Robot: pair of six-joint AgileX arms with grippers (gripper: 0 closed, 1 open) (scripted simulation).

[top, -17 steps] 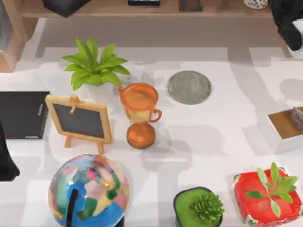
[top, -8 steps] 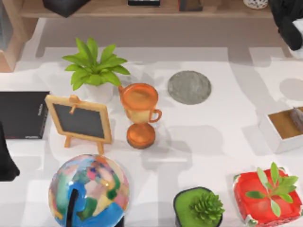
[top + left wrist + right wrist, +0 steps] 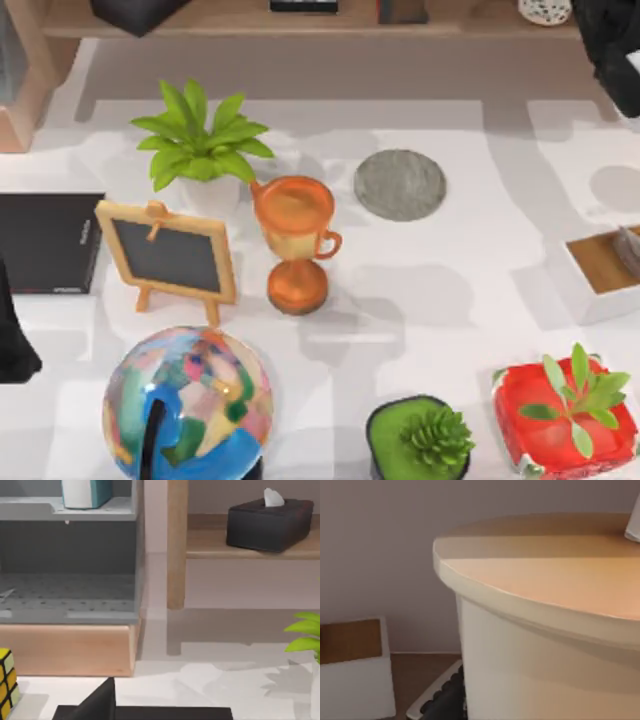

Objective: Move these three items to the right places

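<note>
**Cup at my right wrist, coaster bare mid-table**

The bubble-tea cup (image 3: 530, 630) sits right against my right wrist camera: its tan lid and pale wall take up most of that view, and a sliver of white straw (image 3: 634, 527) shows at the lid's far edge. Whether my right fingers are closed on it I cannot tell. From above, my right arm (image 3: 615, 45) is at the far right corner, by the shelf.

The grey coaster (image 3: 400, 184) lies flat at the middle of the table with nothing on it, well apart from my right arm. The black book (image 3: 48, 242) lies flat at the left edge of the table. The light-blue book (image 3: 86, 493) stands on a grey shelf in my left wrist view.

My left arm (image 3: 14, 330) is parked at the left edge, just beside the black book; I cannot tell how its jaws stand.

The orange trophy (image 3: 295, 240) stands near the coaster, with the chalkboard (image 3: 170, 255) beside it. A white box (image 3: 590, 275) sits at the right edge.
</note>
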